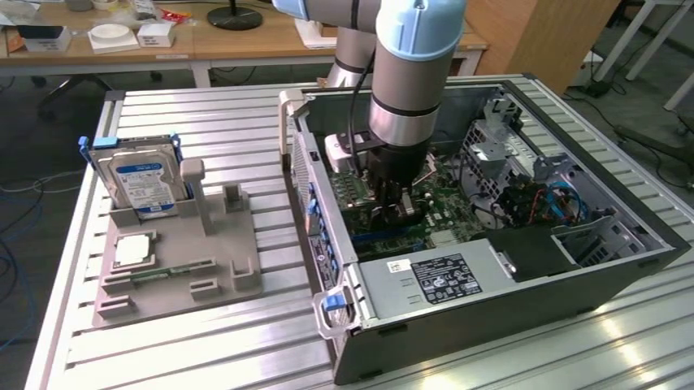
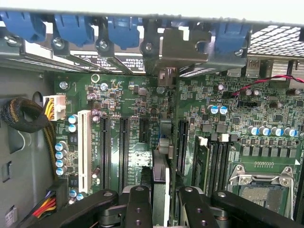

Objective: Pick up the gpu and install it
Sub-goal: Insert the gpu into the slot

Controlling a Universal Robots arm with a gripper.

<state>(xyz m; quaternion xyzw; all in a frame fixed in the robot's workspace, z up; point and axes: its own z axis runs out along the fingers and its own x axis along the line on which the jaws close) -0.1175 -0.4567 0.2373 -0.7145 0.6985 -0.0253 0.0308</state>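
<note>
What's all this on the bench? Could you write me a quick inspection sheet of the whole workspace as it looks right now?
Surface: ribbed metal table, with a grey parts tray beside an open computer case.
Job's things: gpu held edge-on over the motherboard, its metal bracket near the case's rear slots.
Clutter: hard drive upright in the tray; memory stick standing on its long edge in it.
Pincer: pincer inside the case, shut on the gpu.
Cables: blue cables in the case; yellow and red wire bundles by the motherboard; loose cables on the floor.
Surroundings: wooden desk with small boxes behind; white table legs at the exterior view's right.
</note>
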